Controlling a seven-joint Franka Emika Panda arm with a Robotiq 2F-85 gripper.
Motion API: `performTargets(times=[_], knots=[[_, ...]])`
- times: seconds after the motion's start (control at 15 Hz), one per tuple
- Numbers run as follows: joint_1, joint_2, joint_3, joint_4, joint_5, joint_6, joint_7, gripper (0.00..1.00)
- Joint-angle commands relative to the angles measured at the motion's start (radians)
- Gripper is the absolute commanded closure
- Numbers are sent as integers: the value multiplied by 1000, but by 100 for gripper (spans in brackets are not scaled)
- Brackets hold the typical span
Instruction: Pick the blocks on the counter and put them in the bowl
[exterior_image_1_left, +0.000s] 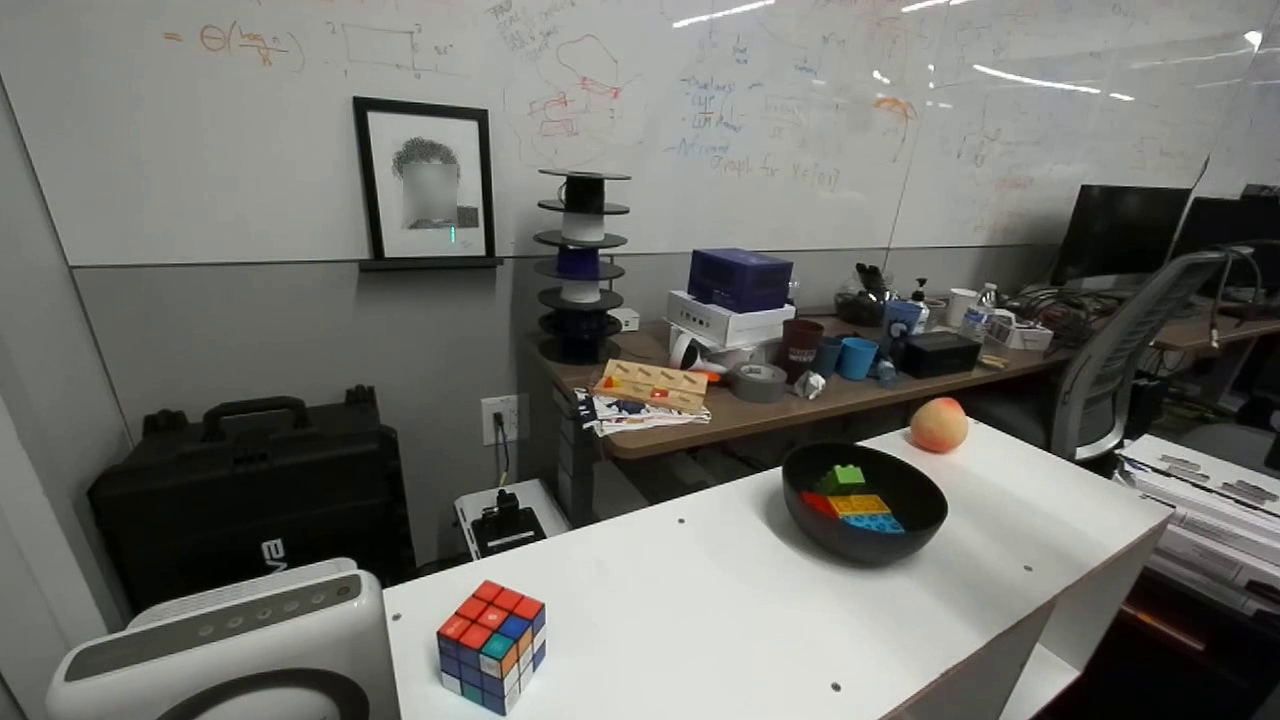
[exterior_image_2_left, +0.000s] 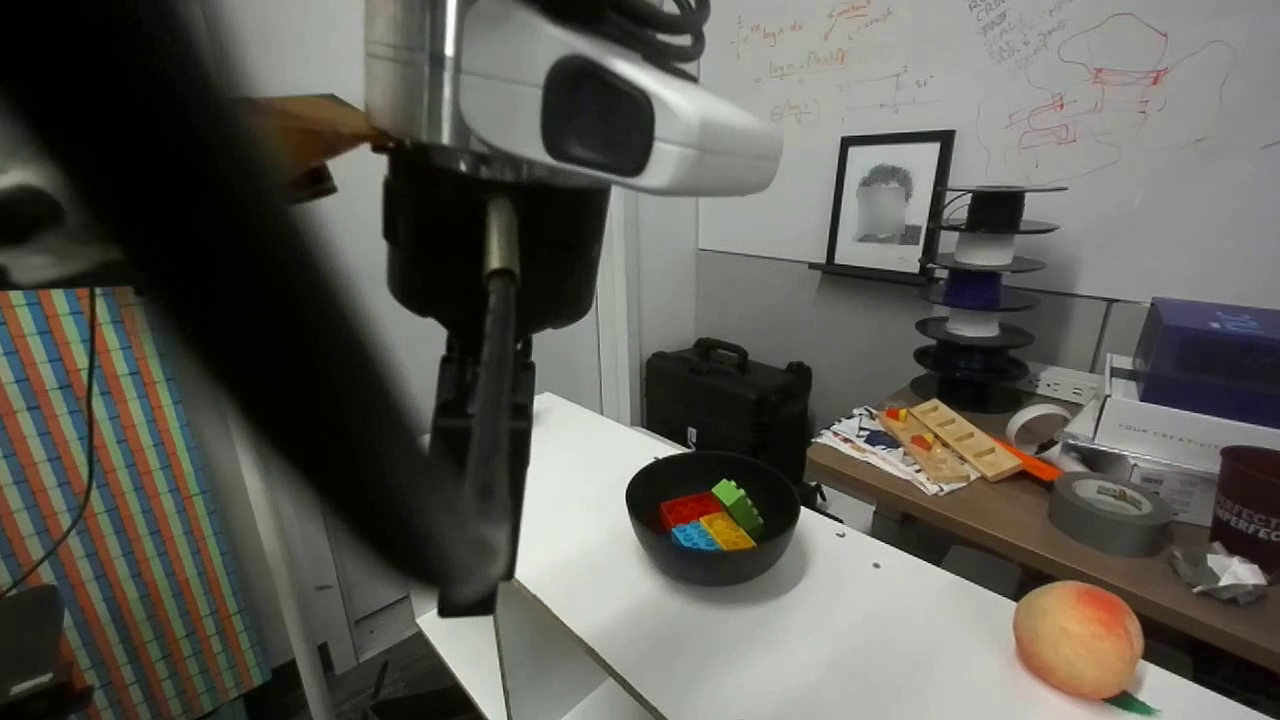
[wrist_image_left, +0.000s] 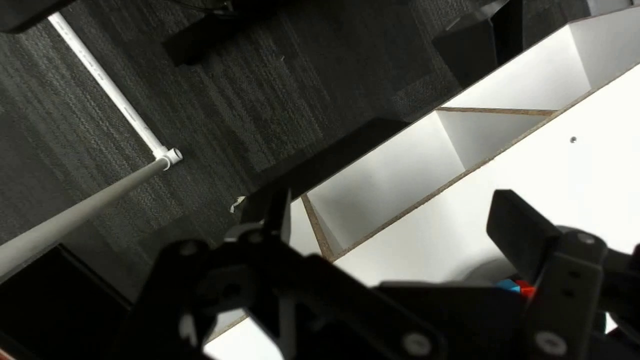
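Note:
The black bowl (exterior_image_1_left: 850, 543) stands on the white counter (exterior_image_1_left: 640, 610); the bowl (exterior_image_2_left: 712, 568) and counter (exterior_image_2_left: 860, 640) show in both exterior views. In the bowl lie the green block (exterior_image_2_left: 738, 505), tilted against the wall, the red block (exterior_image_2_left: 688, 510), the yellow block (exterior_image_2_left: 728, 531) and the blue block (exterior_image_2_left: 694, 537). In the wrist view, bits of the blue block (wrist_image_left: 509, 285) and red block (wrist_image_left: 525, 288) show behind a finger. My gripper (wrist_image_left: 395, 217) is open and empty. In an exterior view the gripper (exterior_image_2_left: 475, 595) hangs by the counter's edge, left of the bowl, partly hidden.
A puzzle cube (exterior_image_1_left: 490, 645) stands on the counter's near end. A peach-like orange ball (exterior_image_1_left: 938, 425) lies beyond the bowl. A cluttered brown desk (exterior_image_1_left: 640, 438) runs behind the counter. A blurred black bar (exterior_image_2_left: 300, 300) crosses an exterior view.

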Motion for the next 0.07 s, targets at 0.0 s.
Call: performTargets(times=[0.0], knots=[[27, -1, -24, -1, -4, -2, 5, 0]])
